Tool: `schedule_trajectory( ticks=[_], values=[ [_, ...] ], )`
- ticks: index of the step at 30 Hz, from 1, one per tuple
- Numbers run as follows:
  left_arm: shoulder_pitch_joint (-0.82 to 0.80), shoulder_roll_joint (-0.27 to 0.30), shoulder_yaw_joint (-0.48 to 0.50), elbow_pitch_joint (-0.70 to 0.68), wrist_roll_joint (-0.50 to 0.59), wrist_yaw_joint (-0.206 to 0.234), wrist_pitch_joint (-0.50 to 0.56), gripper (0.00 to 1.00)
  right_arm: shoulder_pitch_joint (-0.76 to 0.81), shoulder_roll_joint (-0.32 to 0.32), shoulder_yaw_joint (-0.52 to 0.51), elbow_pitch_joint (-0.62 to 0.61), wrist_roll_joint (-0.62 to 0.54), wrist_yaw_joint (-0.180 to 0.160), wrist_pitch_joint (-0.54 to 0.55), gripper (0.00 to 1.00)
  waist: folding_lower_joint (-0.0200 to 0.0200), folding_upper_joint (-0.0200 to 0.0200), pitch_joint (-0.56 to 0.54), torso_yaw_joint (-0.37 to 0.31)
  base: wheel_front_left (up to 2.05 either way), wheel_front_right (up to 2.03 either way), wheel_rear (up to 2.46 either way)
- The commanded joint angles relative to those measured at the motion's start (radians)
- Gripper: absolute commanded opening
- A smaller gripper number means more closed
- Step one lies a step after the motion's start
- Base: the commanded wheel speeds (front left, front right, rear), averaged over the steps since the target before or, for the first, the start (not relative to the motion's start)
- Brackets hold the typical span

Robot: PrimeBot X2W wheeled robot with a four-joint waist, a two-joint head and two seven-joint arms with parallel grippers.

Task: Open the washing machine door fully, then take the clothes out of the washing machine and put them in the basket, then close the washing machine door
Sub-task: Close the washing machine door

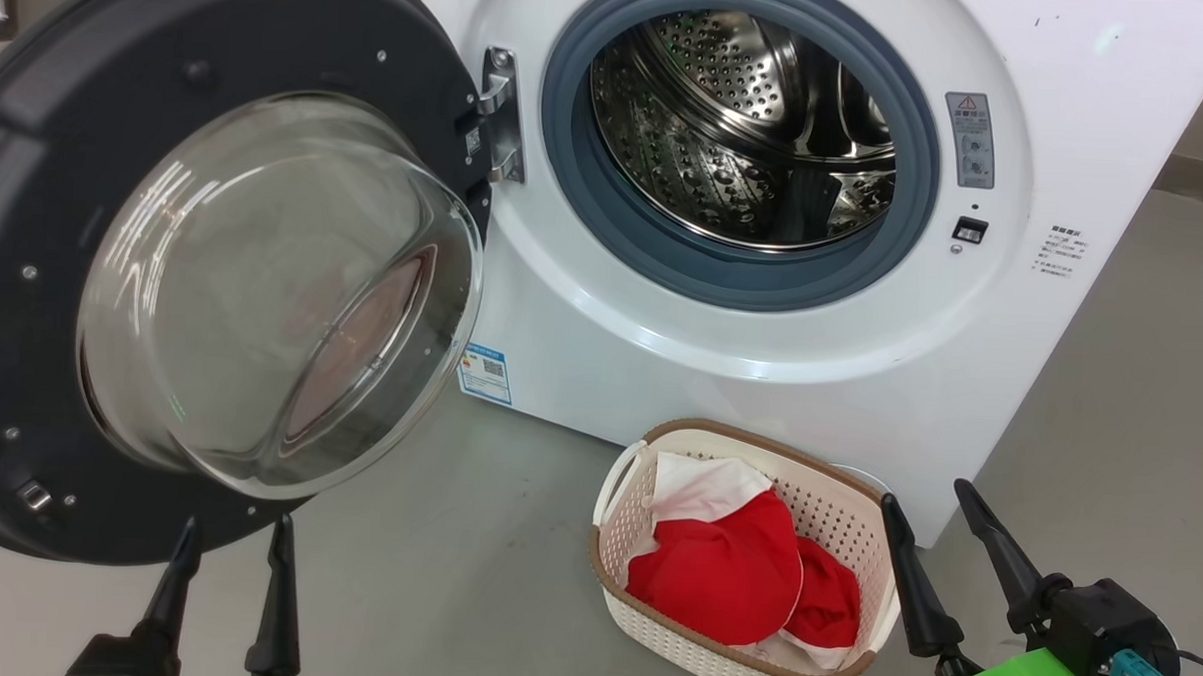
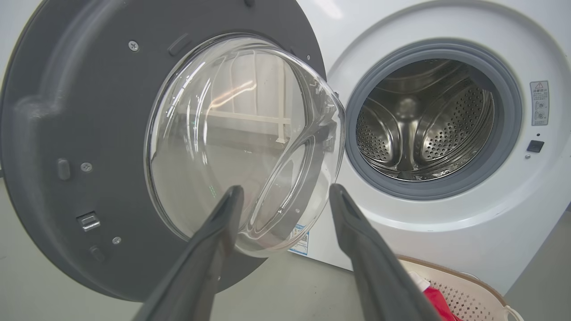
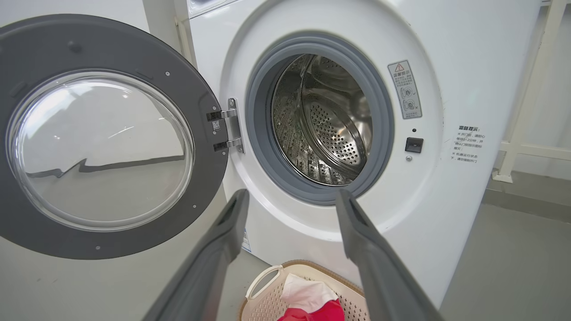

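Note:
The white washing machine [image 1: 660,370] stands with its door [image 1: 76,200] swung wide to the left, glass bowl [image 1: 273,287] bulging toward me. Its steel drum [image 1: 739,133] looks bare inside. Red and white clothes [image 1: 734,568] lie in the cream basket [image 1: 622,479] on the floor before the machine. My left gripper [image 1: 232,540] is open, low beneath the door's bowl, holding nothing. My right gripper [image 1: 926,504] is open beside the basket's right edge, holding nothing. The left wrist view shows the door [image 2: 67,133] and drum [image 2: 424,125] past the gripper [image 2: 285,196]; the right wrist view shows the gripper [image 3: 292,200] above the basket [image 3: 267,298].
Grey floor [image 1: 434,552] spreads in front of the machine and to its right [image 1: 1140,397]. A white frame [image 3: 531,147] stands by the wall at the right of the machine. The open door takes up the space at the left.

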Motion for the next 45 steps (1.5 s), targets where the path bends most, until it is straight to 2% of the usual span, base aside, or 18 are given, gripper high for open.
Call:
schedule_trajectory(
  ticks=[1,9,10,11,12,16,21,26,30,35,37,41,45],
  values=[
    [-0.012,0.010,0.037,-0.032,0.006,0.008,-0.012,1.00,-0.036,-0.006,0.026,-0.028,0.006,0.005,-0.006,1.00,0.0000,-0.0001,0.001,0.001,0.00,0.00,0.00],
    [-0.013,0.009,0.041,-0.030,0.002,0.020,-0.012,1.00,-0.043,-0.006,0.034,-0.024,0.007,0.005,-0.006,1.00,0.0000,-0.0001,0.004,-0.011,0.00,0.00,0.00],
    [-0.013,0.009,0.040,-0.024,0.001,0.021,-0.012,0.85,-0.043,-0.006,0.034,-0.023,0.007,0.005,-0.006,1.00,0.0000,-0.0001,0.004,-0.013,0.00,0.00,0.00],
    [-0.015,0.009,0.039,-0.021,0.001,0.022,-0.012,0.37,-0.042,-0.007,0.034,-0.023,0.008,0.005,-0.006,1.00,0.0000,-0.0001,0.004,-0.014,0.00,0.00,0.00],
    [-0.019,0.009,0.038,-0.020,0.000,0.027,-0.012,0.01,-0.042,-0.007,0.034,-0.022,0.008,0.005,-0.006,1.00,0.0000,-0.0001,0.004,-0.015,0.00,0.00,0.00],
    [-0.051,0.008,0.036,-0.036,-0.009,0.043,-0.012,0.00,-0.038,-0.007,0.033,-0.020,0.008,0.005,-0.006,1.00,0.0000,-0.0001,0.002,-0.017,0.00,0.00,0.00],
    [-0.153,0.028,0.039,-0.127,0.020,0.085,0.005,0.00,-0.035,-0.009,0.033,-0.017,0.007,0.005,-0.006,1.00,0.0000,-0.0001,-0.003,-0.019,0.00,0.00,0.00],
    [-0.290,0.095,0.093,-0.191,0.045,0.137,0.058,0.00,-0.047,-0.018,0.043,-0.017,0.008,0.005,-0.006,1.00,0.0000,-0.0001,0.001,-0.034,0.00,0.00,0.00],
    [-0.395,0.145,0.150,-0.190,0.028,0.163,0.109,0.00,-0.041,-0.026,0.046,-0.016,0.006,0.005,-0.006,1.00,0.0000,-0.0001,0.003,-0.045,0.00,0.00,0.00],
    [-0.534,0.202,0.250,-0.104,-0.068,0.169,0.146,0.00,-0.033,-0.034,0.044,-0.015,0.003,0.005,-0.006,1.00,0.0000,-0.0001,0.009,-0.054,0.00,0.00,0.00],
    [-0.595,0.203,0.300,-0.055,-0.149,0.164,0.167,0.00,-0.034,-0.037,0.046,-0.014,0.002,0.005,-0.006,1.00,0.0000,-0.0001,0.011,-0.058,0.00,0.00,0.00],
    [-0.700,0.258,0.379,0.061,-0.248,0.159,0.220,0.00,-0.040,-0.042,0.049,-0.015,0.002,0.005,-0.006,1.00,0.0000,-0.0001,0.017,-0.067,0.00,0.00,0.00],
    [-0.759,0.296,0.424,0.168,-0.302,0.165,0.273,0.00,-0.043,-0.044,0.052,-0.015,0.003,0.005,-0.006,1.00,0.0000,-0.0001,0.018,-0.070,0.00,0.00,0.00]
  ],
)
